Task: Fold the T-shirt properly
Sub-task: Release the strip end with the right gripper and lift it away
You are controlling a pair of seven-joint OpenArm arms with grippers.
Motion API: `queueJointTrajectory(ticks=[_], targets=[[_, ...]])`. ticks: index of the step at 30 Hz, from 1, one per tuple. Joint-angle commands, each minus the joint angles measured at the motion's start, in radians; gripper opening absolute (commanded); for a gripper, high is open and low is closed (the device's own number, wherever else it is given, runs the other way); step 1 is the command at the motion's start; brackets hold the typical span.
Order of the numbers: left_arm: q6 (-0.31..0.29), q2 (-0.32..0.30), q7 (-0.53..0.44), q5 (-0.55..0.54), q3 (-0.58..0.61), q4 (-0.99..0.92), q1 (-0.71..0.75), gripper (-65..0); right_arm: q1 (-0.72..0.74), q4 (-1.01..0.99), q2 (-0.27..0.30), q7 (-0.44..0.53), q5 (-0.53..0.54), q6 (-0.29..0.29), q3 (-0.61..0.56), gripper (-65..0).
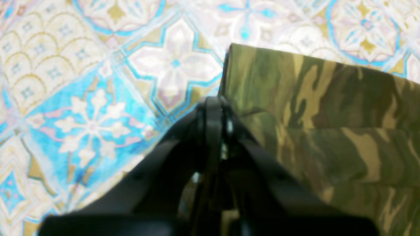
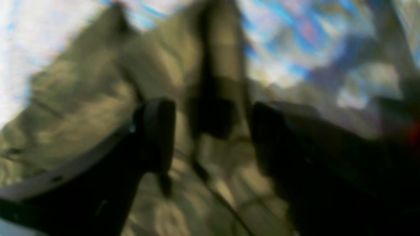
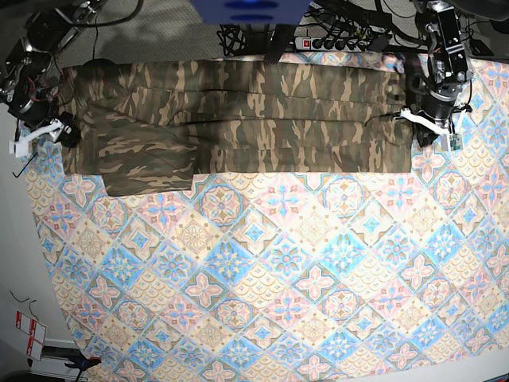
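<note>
The camouflage T-shirt [image 3: 254, 111] lies as a long flat band across the near side of the table, with a sleeve part sticking out away from me at its left end. My left gripper [image 3: 417, 123] is at the band's right end. In the left wrist view it [image 1: 213, 103] is shut, its tips right at the T-shirt's [image 1: 328, 114] folded edge; I see no cloth between them. My right gripper [image 3: 67, 130] is at the left end. The blurred right wrist view shows it [image 2: 213, 137] open wide, with a raised ridge of T-shirt [image 2: 216, 65] between the fingers [image 2: 157, 131].
The pastel blue-pink patterned tablecloth [image 3: 278, 278] covers the table beyond the shirt. A power strip [image 3: 342, 40] and cables lie off the table's left edge. The table's left edge [image 3: 32, 239] runs close to my right arm.
</note>
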Motion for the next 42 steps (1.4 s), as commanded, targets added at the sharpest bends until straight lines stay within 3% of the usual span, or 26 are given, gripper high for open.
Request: queueJointTrajectory(ticks=[1,10,19,22,25,26,42], targets=[[-0.002,-0.012,-0.022,-0.007,-0.005,0.006,-0.001,-65.0,0.013,0.014,0.022,0.017,0.024,0.014,0.001,-29.0],[-0.002,-0.012,-0.022,-0.007,-0.005,0.000,-0.001,-65.0,0.015,0.014,0.022,0.017,0.023,0.014,-0.056,-35.0],[-0.002,-0.012,-0.022,-0.007,-0.005,0.000,0.001,-65.0,0.015,0.013,0.006,0.018,0.021,0.014,-0.082,-37.1],[-0.002,-0.012,-0.022,-0.007,-0.005,0.000,0.002,-65.0,0.029,0.013,0.005,0.018,0.001,0.014,-0.084,-48.0],[-0.002,-0.010,-0.022,-0.007,-0.005,0.000,0.002,-65.0,0.073,-0.018,0.003,0.018,-0.096,0.014,-0.082,-62.7],[-0.002,-0.008,-0.022,-0.007,-0.005,0.000,0.002,-65.0,0.085,-0.043,0.002,0.018,-0.116,0.014,-0.082,-65.0],[-0.002,-0.012,-0.030,-0.007,-0.010,-0.049,-0.004,-65.0,0.157,-0.101,0.002,0.041,-0.128,0.014,-0.151,-65.0]])
